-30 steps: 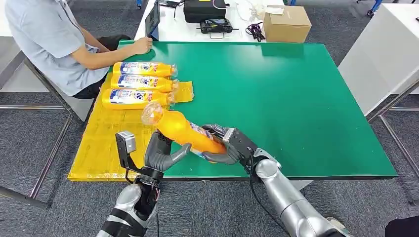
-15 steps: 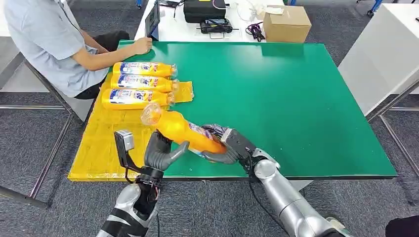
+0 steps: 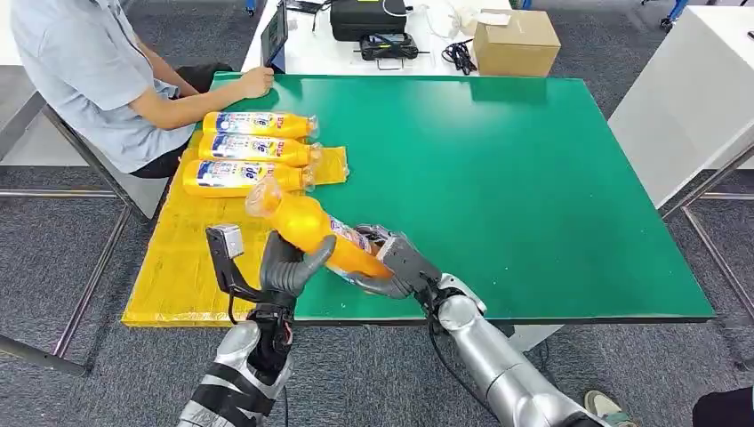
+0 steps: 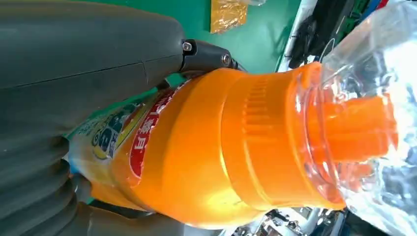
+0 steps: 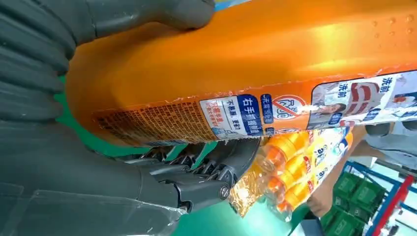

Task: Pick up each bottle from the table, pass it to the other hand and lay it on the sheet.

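Yellow sheet (image 3: 191, 258), near part: bare surface beside the left hand (image 3: 289, 267).
Yellow sheet, far part: blocked by three laid bottles (image 3: 249, 149), side by side, touching.
Person's forearm (image 3: 200, 96): rests at the table's far left corner, just beyond the bottles.
Green table (image 3: 498, 178), centre and right: bare surface.
Held bottle (image 3: 311, 229): spans between both hands above the sheet's edge; right hand (image 3: 396, 265) grips its base.
Cardboard box (image 3: 516, 40): on the white table behind, well apart.

Three bottles (image 3: 253, 149) lie side by side on the sheet (image 3: 187, 258), table's (image 3: 533, 196) left.
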Controlling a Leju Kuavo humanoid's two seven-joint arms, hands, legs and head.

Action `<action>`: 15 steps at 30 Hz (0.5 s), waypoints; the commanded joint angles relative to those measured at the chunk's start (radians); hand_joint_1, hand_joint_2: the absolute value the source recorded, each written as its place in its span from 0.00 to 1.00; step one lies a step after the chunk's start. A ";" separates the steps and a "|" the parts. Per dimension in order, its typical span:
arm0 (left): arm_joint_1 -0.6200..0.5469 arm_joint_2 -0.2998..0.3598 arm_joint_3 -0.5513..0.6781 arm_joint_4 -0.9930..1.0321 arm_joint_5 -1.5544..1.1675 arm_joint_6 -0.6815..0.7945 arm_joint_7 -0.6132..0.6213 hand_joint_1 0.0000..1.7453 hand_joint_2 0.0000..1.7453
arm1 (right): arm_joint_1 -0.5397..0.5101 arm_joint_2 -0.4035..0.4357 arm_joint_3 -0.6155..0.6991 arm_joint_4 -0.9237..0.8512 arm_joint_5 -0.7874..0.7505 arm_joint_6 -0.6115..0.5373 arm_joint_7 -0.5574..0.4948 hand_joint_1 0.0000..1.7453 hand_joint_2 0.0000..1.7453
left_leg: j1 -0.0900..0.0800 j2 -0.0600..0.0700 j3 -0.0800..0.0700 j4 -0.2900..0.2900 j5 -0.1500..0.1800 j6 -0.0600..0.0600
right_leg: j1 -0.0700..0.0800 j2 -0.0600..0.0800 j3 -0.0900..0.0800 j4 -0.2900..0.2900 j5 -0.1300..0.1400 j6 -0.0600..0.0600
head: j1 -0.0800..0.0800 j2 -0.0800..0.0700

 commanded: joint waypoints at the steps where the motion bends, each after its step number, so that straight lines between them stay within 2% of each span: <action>1: -0.060 0.008 -0.002 0.069 0.004 0.001 -0.001 1.00 1.00 | -0.034 0.000 0.048 0.090 0.008 -0.003 0.001 1.00 1.00 | 0.001 0.000 0.001 0.000 0.000 -0.002 | 0.002 0.000 0.002 -0.001 0.000 -0.003 | 0.000 0.000; 15: -0.060 0.008 -0.002 0.069 0.004 0.001 -0.001 1.00 1.00 | -0.034 0.000 0.048 0.090 0.008 -0.003 0.001 1.00 1.00 | 0.002 0.000 0.001 0.000 -0.001 -0.002 | 0.002 0.000 0.002 0.000 0.000 -0.003 | 0.000 0.000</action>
